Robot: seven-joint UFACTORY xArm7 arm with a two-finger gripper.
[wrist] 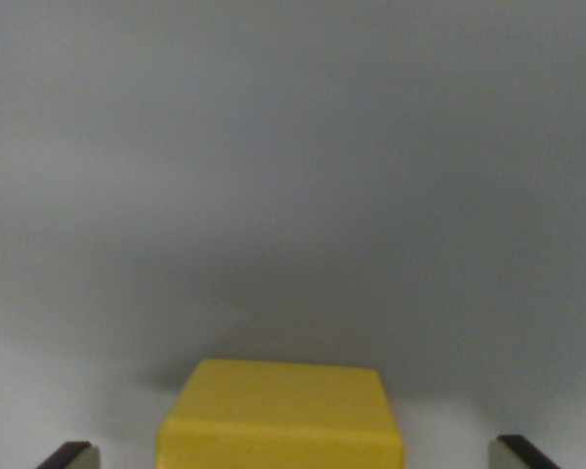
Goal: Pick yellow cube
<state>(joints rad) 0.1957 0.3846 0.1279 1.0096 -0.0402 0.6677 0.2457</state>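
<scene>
A yellow cube (281, 415) sits on a plain grey surface at the bottom centre of the wrist view, its lower part cut off by the frame edge. My gripper (293, 457) is open: one dark fingertip (68, 455) shows at the bottom left and the other fingertip (523, 453) at the bottom right. The cube lies between them, with a clear gap on each side and nearer the left finger. Neither finger touches it.
The grey tabletop (293, 176) fills the rest of the view, blurred and featureless. A soft shadow lies just beyond the cube.
</scene>
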